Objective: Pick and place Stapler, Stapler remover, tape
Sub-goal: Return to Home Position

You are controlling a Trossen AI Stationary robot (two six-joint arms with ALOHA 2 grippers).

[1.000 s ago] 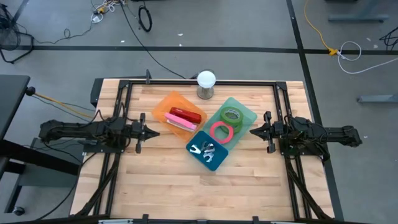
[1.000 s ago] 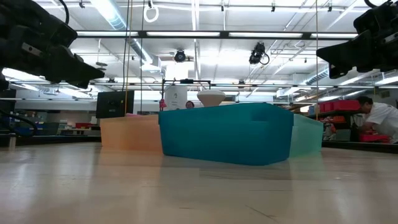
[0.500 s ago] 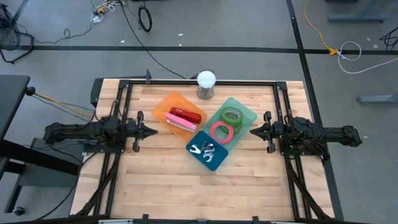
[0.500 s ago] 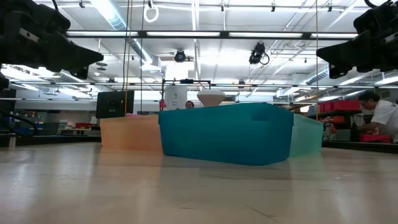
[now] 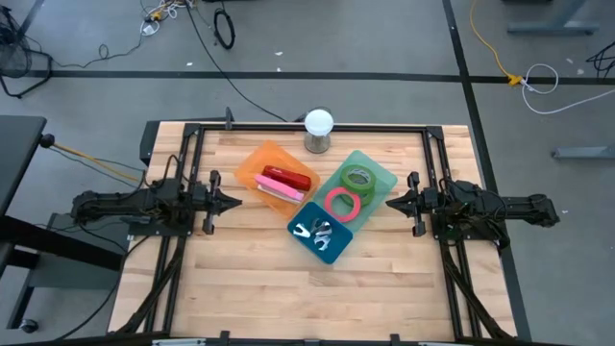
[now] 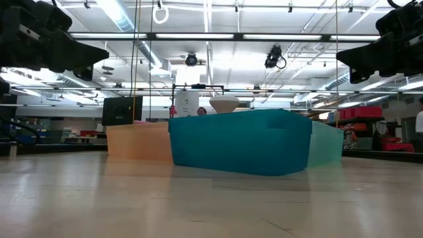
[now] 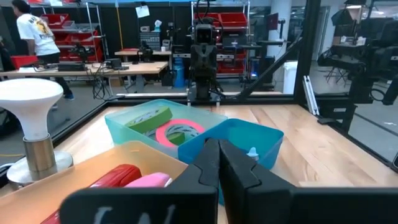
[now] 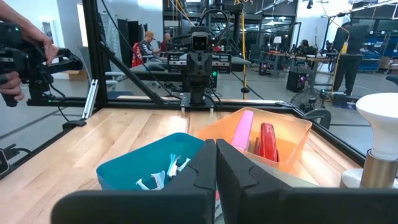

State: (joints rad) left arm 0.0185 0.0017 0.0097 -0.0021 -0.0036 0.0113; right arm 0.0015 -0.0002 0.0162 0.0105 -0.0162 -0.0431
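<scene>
Three trays stand together at the table's middle. The orange tray [image 5: 252, 168] holds a red stapler [image 5: 290, 179] and a pink one [image 5: 277, 193]. In the green tray [image 5: 382, 178] lie a green tape roll [image 5: 357, 178] and a pink tape roll [image 5: 342, 203]. The blue tray [image 5: 336, 248] holds pale staple removers [image 5: 317, 231]. My left gripper [image 5: 236, 203] is shut and level above the table, left of the trays. My right gripper [image 5: 389, 203] is shut and level to their right. Neither holds anything.
A lamp with a white bulb [image 5: 318, 125] stands at the far edge behind the trays. Black frame rails [image 5: 307, 126] run along the table's far and side edges. Bare wood [image 5: 307, 298] lies in front of the trays. People move in the room beyond the table.
My left gripper has tipped up from a slight downward slant to level, staying shut and empty. The trays and what lies in them have kept still.
</scene>
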